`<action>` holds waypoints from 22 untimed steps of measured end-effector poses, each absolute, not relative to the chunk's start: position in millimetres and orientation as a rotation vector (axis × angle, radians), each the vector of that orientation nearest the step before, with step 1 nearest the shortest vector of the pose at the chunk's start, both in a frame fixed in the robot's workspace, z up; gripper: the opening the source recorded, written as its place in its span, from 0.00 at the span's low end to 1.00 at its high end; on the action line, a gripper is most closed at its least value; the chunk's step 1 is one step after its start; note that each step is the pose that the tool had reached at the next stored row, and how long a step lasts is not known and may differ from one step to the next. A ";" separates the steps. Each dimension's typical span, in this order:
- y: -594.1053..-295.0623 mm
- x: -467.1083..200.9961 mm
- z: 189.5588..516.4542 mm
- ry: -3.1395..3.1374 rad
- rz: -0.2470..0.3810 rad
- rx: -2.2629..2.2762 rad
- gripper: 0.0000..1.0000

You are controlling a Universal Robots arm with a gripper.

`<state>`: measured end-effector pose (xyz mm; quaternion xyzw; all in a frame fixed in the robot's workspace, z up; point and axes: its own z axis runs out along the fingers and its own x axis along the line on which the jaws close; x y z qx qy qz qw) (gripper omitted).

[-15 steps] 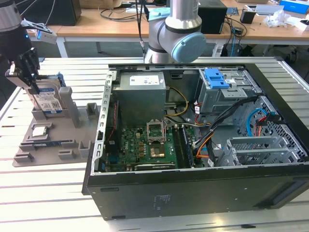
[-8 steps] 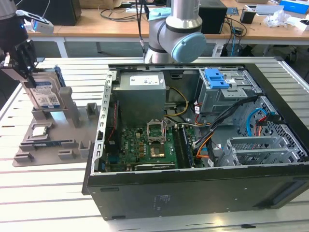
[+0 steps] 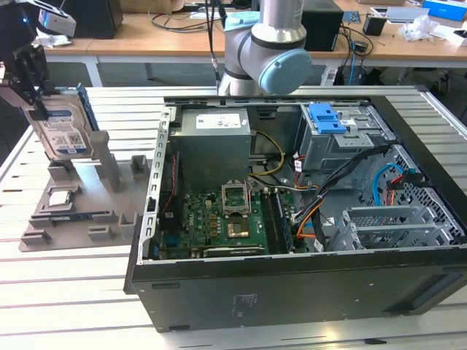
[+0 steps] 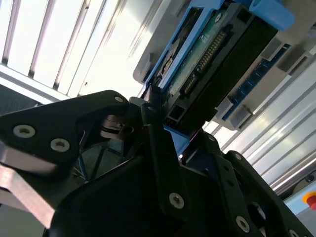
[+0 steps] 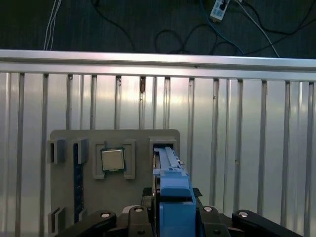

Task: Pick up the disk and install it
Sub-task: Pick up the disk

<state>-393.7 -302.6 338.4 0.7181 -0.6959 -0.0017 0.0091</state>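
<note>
Gripper (image 3: 33, 98) clamped on the disk (image 3: 67, 130) over the gray fixture tray (image 3: 87, 211).
The disk stands on edge, label facing the exterior camera, at the tray's slot; whether it is clear of the slot is unclear. In the first wrist view, a square processor chip (image 5: 112, 159) lies beside the disk's blue caddy (image 5: 174, 195).

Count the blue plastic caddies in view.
1. It frames the disk, standing in the grey holder at the exterior view's left. The blue part on the drive cage inside the case is a small latch. More may be hidden in the case.
</note>
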 end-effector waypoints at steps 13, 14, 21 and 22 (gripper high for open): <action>-302.6 -393.7 378.1 -2.174 -0.005 2.243 0.36; -302.6 -393.7 380.5 -2.174 -0.005 2.243 0.36; -302.5 -393.7 408.4 -2.174 -0.005 2.243 0.36; -302.5 -393.7 411.1 -2.174 -0.005 2.243 0.36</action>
